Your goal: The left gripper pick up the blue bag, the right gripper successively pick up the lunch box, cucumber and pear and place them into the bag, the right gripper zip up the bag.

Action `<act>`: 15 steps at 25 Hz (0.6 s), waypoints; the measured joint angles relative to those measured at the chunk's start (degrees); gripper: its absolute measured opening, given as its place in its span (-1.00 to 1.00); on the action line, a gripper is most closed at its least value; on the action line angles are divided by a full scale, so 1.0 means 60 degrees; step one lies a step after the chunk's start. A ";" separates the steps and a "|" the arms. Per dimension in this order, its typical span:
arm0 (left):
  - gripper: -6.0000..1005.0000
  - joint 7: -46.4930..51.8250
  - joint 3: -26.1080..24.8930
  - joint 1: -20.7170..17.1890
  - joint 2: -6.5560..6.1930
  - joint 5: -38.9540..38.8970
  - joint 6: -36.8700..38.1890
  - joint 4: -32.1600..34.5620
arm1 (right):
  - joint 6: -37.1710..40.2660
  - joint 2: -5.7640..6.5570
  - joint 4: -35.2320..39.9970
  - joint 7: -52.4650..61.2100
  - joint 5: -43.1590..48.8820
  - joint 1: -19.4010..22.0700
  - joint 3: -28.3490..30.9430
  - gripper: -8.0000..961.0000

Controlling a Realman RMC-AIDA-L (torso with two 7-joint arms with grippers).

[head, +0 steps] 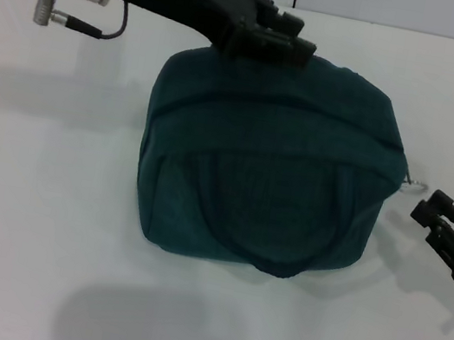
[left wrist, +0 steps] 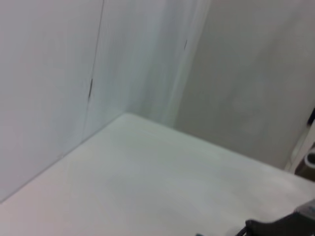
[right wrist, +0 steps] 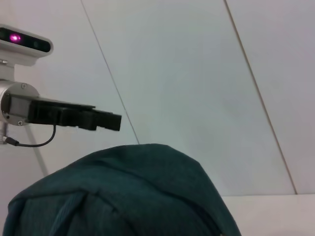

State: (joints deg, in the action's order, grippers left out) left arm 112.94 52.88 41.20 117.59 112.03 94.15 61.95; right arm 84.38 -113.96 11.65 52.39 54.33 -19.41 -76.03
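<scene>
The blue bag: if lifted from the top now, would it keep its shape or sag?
The blue bag is soft fabric, yet stands full and rounded, so probably it holds shape fairly well. Its loop handle lies limp against the side, so the cloth itself likely flops. The left gripper sits at its top edge.

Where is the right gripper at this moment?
In the head view, the black right gripper is at the right edge, beside the dark teal fabric bag, near its metal zipper ring.

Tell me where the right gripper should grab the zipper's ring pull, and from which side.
Grip the metal ring pull itself; it sticks out past the blue bag at its upper corner on the robot's right. Probably best to come in from that side, where the right gripper sits just below it, fingers nearly closed. The left gripper is at the bag's top.
</scene>
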 joint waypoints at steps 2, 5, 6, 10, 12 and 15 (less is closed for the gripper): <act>-0.49 -0.0153 -0.0013 -0.0128 0.0002 -0.0275 -0.0009 -0.0004 | -0.0006 0.0000 0.0009 0.0000 0.0003 -0.0025 -0.0004 -0.63; -0.36 -0.0534 -0.0020 -0.0447 0.0003 -0.0862 -0.0011 -0.0010 | -0.0045 -0.0025 0.0011 -0.0185 -0.0048 0.0022 0.0150 -0.45; -0.32 -0.0745 -0.0023 -0.0591 0.0002 -0.1135 -0.0011 -0.0017 | 0.0007 -0.0042 0.0012 -0.0326 -0.0057 0.0061 0.0285 -0.39; 0.04 -0.1858 -0.0054 -0.1288 0.0009 -0.2450 0.0008 -0.0207 | 0.0615 -0.0116 0.0020 -0.0897 -0.0069 0.0305 0.1292 -0.04; 0.04 -0.2449 -0.0053 -0.1731 0.0004 -0.3209 0.0048 -0.0344 | 0.1302 -0.0122 0.0025 -0.0849 -0.0070 0.0333 0.1954 0.15; 0.04 -0.3214 -0.0055 -0.2425 -0.0039 -0.4319 0.0100 -0.0692 | 0.2618 0.0032 0.0242 -0.0258 -0.0058 0.0154 0.2448 0.42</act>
State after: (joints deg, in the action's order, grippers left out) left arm 93.66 52.55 26.65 117.36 86.11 94.75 57.80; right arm 100.09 -113.76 13.11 50.84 53.98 -18.49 -61.34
